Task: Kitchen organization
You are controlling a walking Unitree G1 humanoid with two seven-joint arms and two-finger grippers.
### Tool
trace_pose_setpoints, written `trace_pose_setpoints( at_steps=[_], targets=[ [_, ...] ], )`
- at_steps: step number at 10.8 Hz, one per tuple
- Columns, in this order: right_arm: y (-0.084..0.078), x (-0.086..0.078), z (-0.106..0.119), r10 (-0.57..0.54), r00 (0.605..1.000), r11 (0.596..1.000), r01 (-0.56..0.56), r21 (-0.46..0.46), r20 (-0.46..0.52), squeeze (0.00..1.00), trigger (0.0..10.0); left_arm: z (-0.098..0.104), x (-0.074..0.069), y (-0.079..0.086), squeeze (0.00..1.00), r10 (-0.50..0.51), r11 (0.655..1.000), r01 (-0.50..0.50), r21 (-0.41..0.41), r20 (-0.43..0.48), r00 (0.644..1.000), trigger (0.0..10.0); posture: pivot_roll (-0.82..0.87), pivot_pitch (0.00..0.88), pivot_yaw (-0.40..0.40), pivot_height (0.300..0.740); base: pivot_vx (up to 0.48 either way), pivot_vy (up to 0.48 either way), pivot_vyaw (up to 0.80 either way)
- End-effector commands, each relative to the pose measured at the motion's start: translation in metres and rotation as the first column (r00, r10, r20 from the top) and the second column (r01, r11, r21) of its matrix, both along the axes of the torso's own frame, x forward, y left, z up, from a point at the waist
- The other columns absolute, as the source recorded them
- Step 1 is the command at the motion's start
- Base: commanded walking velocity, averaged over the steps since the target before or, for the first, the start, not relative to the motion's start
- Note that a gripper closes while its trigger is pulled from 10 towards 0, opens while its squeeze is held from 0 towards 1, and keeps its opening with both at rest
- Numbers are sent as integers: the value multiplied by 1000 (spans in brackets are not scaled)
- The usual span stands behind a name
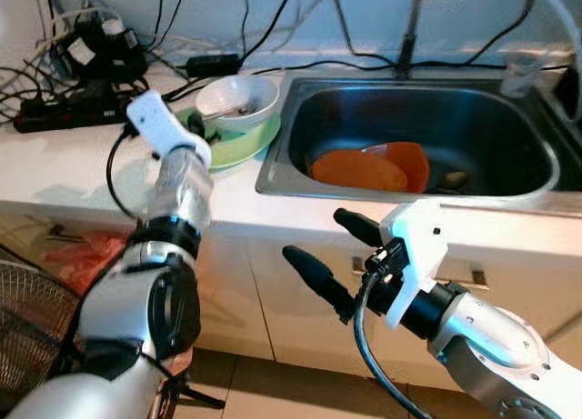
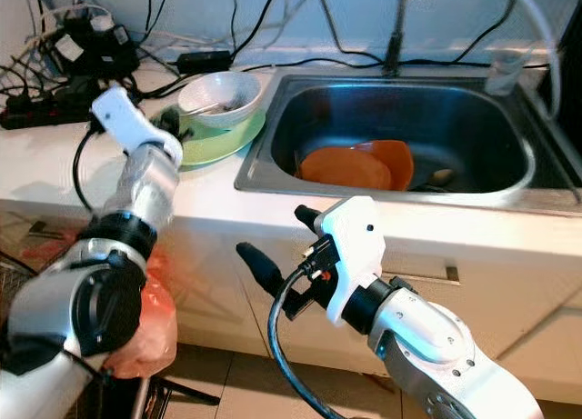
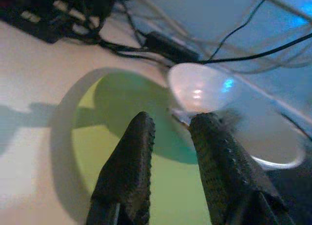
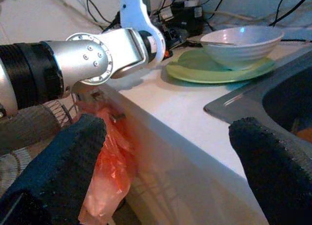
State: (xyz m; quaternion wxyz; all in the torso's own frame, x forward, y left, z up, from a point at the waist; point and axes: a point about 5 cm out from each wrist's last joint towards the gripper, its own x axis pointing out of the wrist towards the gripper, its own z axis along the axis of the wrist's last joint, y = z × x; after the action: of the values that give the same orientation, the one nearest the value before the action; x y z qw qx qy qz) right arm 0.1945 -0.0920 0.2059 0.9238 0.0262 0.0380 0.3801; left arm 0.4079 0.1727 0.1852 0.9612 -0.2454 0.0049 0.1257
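**A:** Starting with the head views. We see a white countertop (image 1: pixel 55 169) with a steel sink (image 1: pixel 300 178) set into it. A white bowl (image 1: pixel 238 101) sits on a green plate (image 1: pixel 238 144) just left of the sink, and orange dishes (image 1: pixel 368 169) lie in the basin. Cables and a black power strip (image 1: pixel 64 110) crowd the back left corner. Our left arm reaches up over the counter, wrist at the near edge of the plate.

**B:** Agreed. The right gripper (image 1: pixel 332 251) hangs in front of the cabinet below the sink edge, not touching anything, fingers spread wide with nothing between them. There's an orange plastic bag (image 2: pixel 136 324) low by the cabinet on the left too.

**A:** Left wrist view next: the left gripper (image 3: pixel 170 130) hovers over the green plate (image 3: pixel 122 152), tips close to the bowl's near rim (image 3: pixel 204 91). The gap between the two fingers (image 3: pixel 131 156) is narrow, and we see nothing pinched in it.

**B:** Right wrist view: both black fingers (image 4: pixel 63 152) sit far apart at the frame edges. Between them we see the counter edge, the left arm (image 4: pixel 87 56), the bowl (image 4: pixel 241 42) with a utensil lying in it, and the orange bag (image 4: pixel 109 161) hanging beside the cabinet.
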Motion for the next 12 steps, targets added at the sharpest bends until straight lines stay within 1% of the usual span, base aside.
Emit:
trace_pose_setpoints(
  at_steps=[1, 2, 4, 5, 6, 7, 9, 11, 12],
  targets=[
    [1, -1, 0, 7, 1000, 1000, -7, 10, -2, 0, 10000, -1, -2, 2, 1000, -2, 1000, 2, 20, 11, 1000, 10000, -274, 0, 98, 740, 0, 0, 0],
    [1, 0, 0, 9, 1000, 1000, -9, 10, -1, 0, 10000, -3, -4, 1, 1000, 0, 999, -1, 46, 21, 1000, 10000, -274, 0, 98, 740, 0, 0, 0],
    [1, 2, 0, 14, 1000, 1000, -14, 9, 3, 0, 10000, -5, -8, -4, 1000, -14, 999, 12, 52, 33, 999, 10000, -261, 0, 92, 740, 0, 0, 0],
    [1, 2, 0, 16, 1000, 1000, -16, 9, 4, 0, 10000, -4, -8, -6, 1000, -21, 998, 19, 58, 42, 999, 10000, -259, 0, 90, 740, 0, 0, 0],
    [1, 3, 0, 16, 1000, 1000, -16, 8, 6, 0, 10000, 1, -7, -7, 1000, -28, 996, 23, 81, 61, 998, 10000, -258, 0, 90, 740, 0, 0, 0],
    [1, 3, 0, 16, 1000, 1000, -16, 9, 7, 0, 10000, 5, -7, -8, 1000, -41, 996, 34, 83, 88, 995, 10000, -258, 0, 90, 740, 0, 0, 0],
    [2, 4, 0, 14, 1000, 1000, -14, 13, 11, 0, 10000, 0, -8, -11, 1000, -67, 996, 63, 57, 73, 995, 10000, -261, 0, 96, 740, 0, 0, 0],
    [2, 4, 0, 16, 1000, 1000, -16, 14, 10, 0, 10000, -2, -6, -16, 1000, -90, 996, 89, 21, 64, 994, 10000, -261, 0, 92, 740, 0, 0, 0],
    [2, 4, 0, 17, 1000, 1000, -18, 12, 10, 0, 10000, -2, -4, -22, 1000, -114, 993, 116, -25, 55, 992, 10000, -262, 0, 92, 740, 0, 0, 0]
  ],
)
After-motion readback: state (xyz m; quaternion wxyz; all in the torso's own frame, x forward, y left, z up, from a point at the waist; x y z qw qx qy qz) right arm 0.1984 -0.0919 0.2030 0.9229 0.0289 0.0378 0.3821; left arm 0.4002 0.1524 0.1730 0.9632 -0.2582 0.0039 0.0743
